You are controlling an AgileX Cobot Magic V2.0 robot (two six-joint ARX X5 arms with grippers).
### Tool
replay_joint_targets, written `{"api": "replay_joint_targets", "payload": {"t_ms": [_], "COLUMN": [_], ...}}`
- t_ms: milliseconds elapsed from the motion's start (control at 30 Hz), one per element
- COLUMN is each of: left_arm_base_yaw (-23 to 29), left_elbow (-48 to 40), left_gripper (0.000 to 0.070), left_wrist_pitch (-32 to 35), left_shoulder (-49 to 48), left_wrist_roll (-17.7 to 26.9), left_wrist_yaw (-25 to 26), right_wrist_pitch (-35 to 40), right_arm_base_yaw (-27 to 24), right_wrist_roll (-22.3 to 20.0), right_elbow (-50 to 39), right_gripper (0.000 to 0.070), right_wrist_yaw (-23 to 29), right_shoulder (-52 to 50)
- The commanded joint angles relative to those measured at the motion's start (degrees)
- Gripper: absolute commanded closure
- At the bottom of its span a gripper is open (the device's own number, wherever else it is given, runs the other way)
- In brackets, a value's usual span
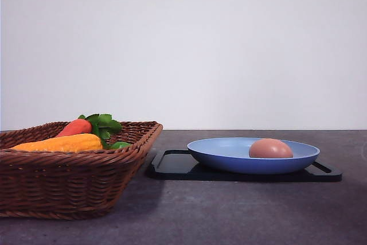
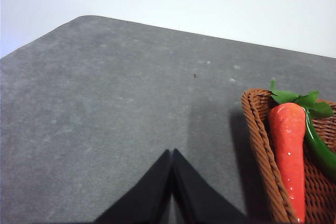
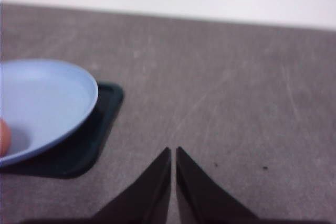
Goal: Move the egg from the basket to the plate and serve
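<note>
grey table [image 1: 229, 216] under a white wall [image 1: 229, 55]; left hand [image 2: 171, 153] and right hand [image 3: 173, 150] closed, empty.

Each end effector, left [image 2: 171, 182] and right [image 3: 173, 182], ends in two plain matte black fingers tapering to sharp points.

The left end effector [image 2: 171, 182], fingers together, hangs over bare worktop [image 2: 105, 108] beside the basket [image 2: 261, 145] holding a carrot [image 2: 287, 150].
</note>
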Motion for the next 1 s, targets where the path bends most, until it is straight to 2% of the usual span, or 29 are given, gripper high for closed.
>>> {"api": "replay_joint_targets", "payload": {"t_ms": [0, 967], "left_arm_base_yaw": [0.0, 0.0], "left_elbow": [-1.5, -1.5], "left_gripper": [0.07, 0.07], "left_wrist_pitch": [-0.4, -0.4], "left_shoulder": [-0.1, -0.1], "left_wrist_roll": [-0.1, -0.1], "left_wrist_yaw": [0.2, 0.2], "right_wrist_pitch": [-0.4, 0.7], "right_arm_base_yaw": [0.0, 0.0], "right_wrist_roll": [2.8, 3.2], "right_elbow": [-0.3, -0.3], "right_gripper": [0.07, 0.07], "right_wrist_yaw": [-0.1, 0.2], "right_shoulder": [0.0, 0.0]}}
